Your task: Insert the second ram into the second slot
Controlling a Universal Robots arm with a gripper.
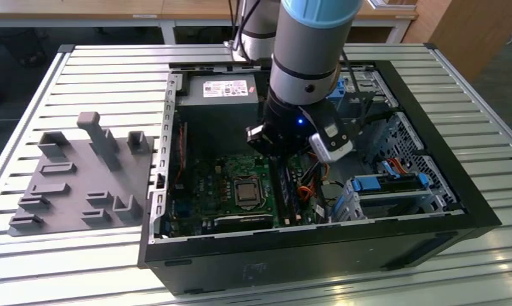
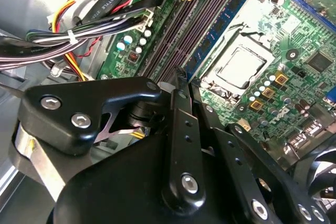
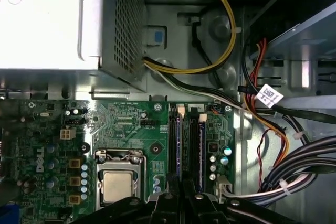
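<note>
My gripper (image 1: 283, 156) reaches down into the open computer case (image 1: 426, 223), over the memory slots (image 1: 287, 191) to the exterior view's right of the processor socket (image 1: 245, 189). In both wrist views the second ram (image 3: 178, 145) (image 2: 215, 43) is a dark-blue stick on edge, lying along the slot nearest the socket. My gripper (image 3: 182, 199) (image 2: 187, 85) straddles one end of it, with its black fingers (image 3: 168, 199) close on either side. Another blue edge (image 3: 201, 145) runs along the neighbouring slot. Whether the stick is fully seated is hidden by the fingers.
A silver power supply (image 1: 217, 89) (image 3: 47, 19) fills the case's far end. Bundled cables (image 3: 294, 166) (image 2: 100, 19) run close beside the slots. A drive cage with light-blue brackets (image 1: 392, 185) stands at the exterior view's right. A grey fixture plate (image 1: 81, 172) lies on the slatted table outside the case.
</note>
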